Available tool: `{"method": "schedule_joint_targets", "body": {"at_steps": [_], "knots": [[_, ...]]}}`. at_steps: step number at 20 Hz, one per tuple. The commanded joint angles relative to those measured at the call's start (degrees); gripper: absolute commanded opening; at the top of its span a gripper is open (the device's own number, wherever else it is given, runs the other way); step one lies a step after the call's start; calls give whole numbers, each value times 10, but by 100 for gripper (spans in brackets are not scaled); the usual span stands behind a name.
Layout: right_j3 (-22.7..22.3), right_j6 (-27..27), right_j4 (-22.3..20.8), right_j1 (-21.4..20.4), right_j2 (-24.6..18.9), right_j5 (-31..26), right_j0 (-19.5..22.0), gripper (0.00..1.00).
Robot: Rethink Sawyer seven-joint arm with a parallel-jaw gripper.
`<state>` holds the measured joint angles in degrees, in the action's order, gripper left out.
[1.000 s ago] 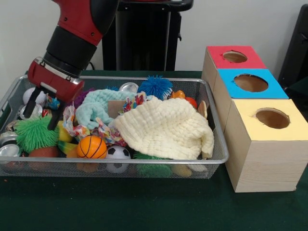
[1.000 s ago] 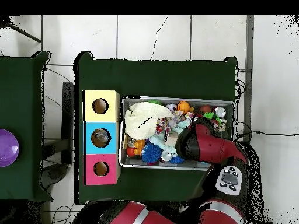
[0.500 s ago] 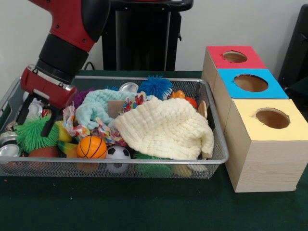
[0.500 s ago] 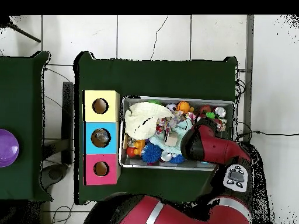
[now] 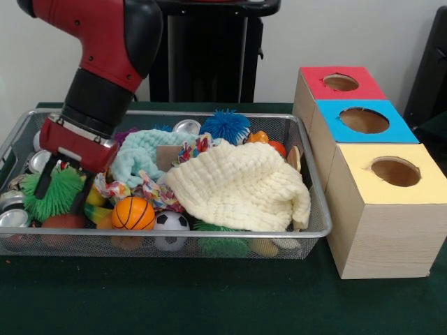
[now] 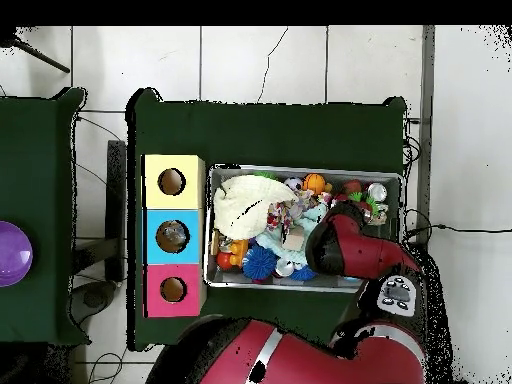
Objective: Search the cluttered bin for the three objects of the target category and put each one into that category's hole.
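Note:
My gripper (image 5: 63, 193) is open and reaches down into the left end of the wire mesh bin (image 5: 209, 114). Its two black fingers (image 5: 43, 183) stand on either side of a green spiky ball (image 5: 54, 190), which sits low between them. An orange basketball (image 5: 133, 213) and a soccer ball (image 5: 171, 223) lie just right of it by the front wall. A blue spiky ball (image 5: 225, 125) rests at the back. In the overhead view the red arm (image 6: 350, 245) covers the gripper and the bin's (image 6: 300, 168) right end.
A cream cloth (image 5: 241, 185) and a teal cloth (image 5: 143, 153) cover much of the bin. Silver cans (image 5: 10, 218) lie at its left. Red (image 5: 339, 82), blue (image 5: 363, 120) and yellow (image 5: 394, 171) boxes with round holes stand at the right. A purple bowl (image 6: 12, 252) sits on a side table.
The gripper has moved lower, and its open fingers now straddle the green spiky ball. Nothing else in the bin has shifted.

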<state>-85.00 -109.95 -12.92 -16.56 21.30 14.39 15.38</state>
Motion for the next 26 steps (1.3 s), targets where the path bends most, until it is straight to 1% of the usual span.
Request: {"method": "schedule_joint_targets", "body": {"at_steps": [1,4,9,12,13,16,19,22,23,26], "knots": [[21,-78,-5,41,-85,26,15,100],[17,-77,-4,41,-98,0,24,100],[17,-53,13,39,-93,-94,22,100],[22,-34,11,36,-93,-147,27,100],[24,-30,10,36,-93,-156,28,100],[34,-14,5,42,-107,-200,43,100],[40,-10,4,47,-110,-225,47,100],[45,-6,14,46,-99,-294,45,100],[48,-7,14,48,-97,-300,44,100],[47,-15,24,50,-96,-339,45,100]]}}
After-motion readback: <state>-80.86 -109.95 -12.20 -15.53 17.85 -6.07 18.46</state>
